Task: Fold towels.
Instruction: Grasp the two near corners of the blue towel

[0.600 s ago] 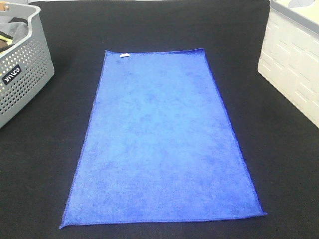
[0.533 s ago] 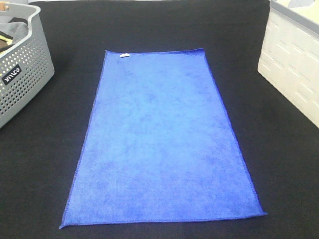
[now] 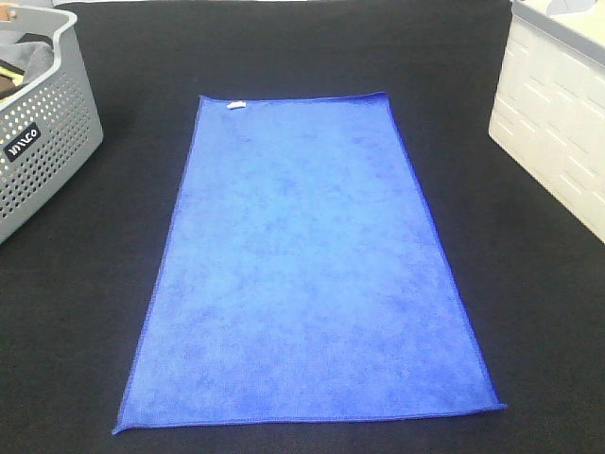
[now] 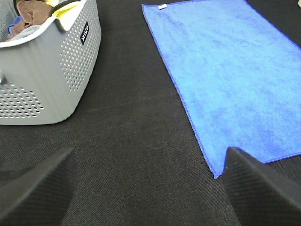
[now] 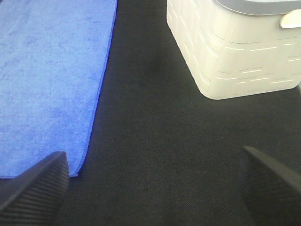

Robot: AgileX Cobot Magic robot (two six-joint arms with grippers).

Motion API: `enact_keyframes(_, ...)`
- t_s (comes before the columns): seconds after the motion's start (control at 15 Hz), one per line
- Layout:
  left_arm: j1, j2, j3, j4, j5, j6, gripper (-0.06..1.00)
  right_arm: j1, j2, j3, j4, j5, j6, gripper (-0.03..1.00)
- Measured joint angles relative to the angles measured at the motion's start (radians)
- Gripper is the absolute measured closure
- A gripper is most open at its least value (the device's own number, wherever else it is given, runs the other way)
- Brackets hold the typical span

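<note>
A blue towel (image 3: 307,265) lies flat and unfolded on the black table, long side running away from the front, with a small white tag (image 3: 235,104) at its far left corner. It also shows in the left wrist view (image 4: 230,75) and the right wrist view (image 5: 47,80). Neither arm shows in the exterior high view. My left gripper (image 4: 148,188) is open and empty over bare table, left of the towel's near left corner. My right gripper (image 5: 155,188) is open and empty over bare table, right of the towel's near right corner.
A grey perforated basket (image 3: 43,132) holding cloths stands at the far left, also in the left wrist view (image 4: 47,70). A white bin (image 3: 558,113) stands at the far right, also in the right wrist view (image 5: 240,47). The black tablecloth (image 3: 76,312) surrounds the towel.
</note>
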Motion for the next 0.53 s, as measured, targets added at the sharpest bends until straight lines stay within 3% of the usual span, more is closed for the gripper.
enact_keyframes(0.53,0.000,0.000,0.000,0.000,0.000,0.000,0.14,0.000,0.000,0.000,0.000,0.000,0.000,0.06)
